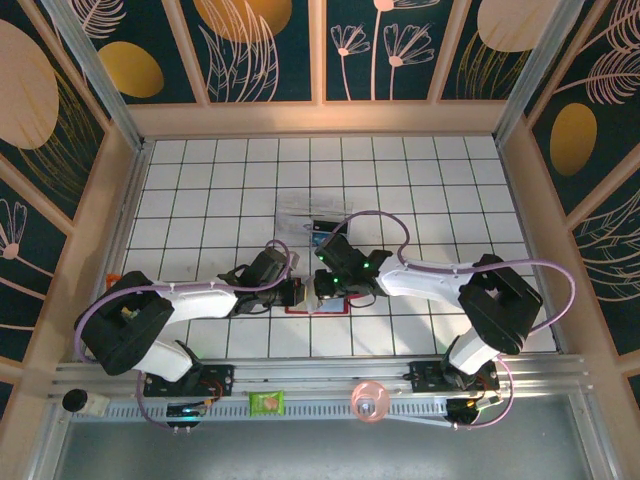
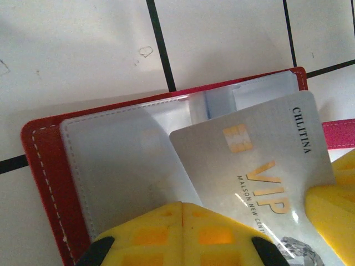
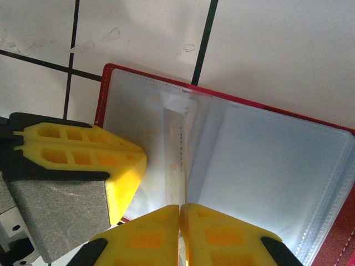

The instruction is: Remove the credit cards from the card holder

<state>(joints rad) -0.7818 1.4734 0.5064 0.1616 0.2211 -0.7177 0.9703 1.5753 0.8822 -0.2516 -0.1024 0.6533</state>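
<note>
Left end effector [image 2: 182, 213]: yellow fingers clenched at the edge of the small red leather-look card holder [image 2: 43, 166], likely to pin it; whether they pinch it is unclear. Holder lies open on the white gridded tabletop [image 2: 83, 55]. Right end effector [image 3: 179, 216], over holder's middle, closing on the silver plastic VIP card [image 2: 260, 160], half out of its sleeve, probably to draw it free. Clear plastic box [image 1: 300, 212] beyond holder.

Red card holder [image 3: 277, 166] lying open on white black-gridded table [image 3: 277, 50], clear plastic sleeves facing up, right pincer [image 3: 179, 224] yellow tips slightly apart at the centre fold, left pincer [image 3: 119, 166] tip on the left page
</note>
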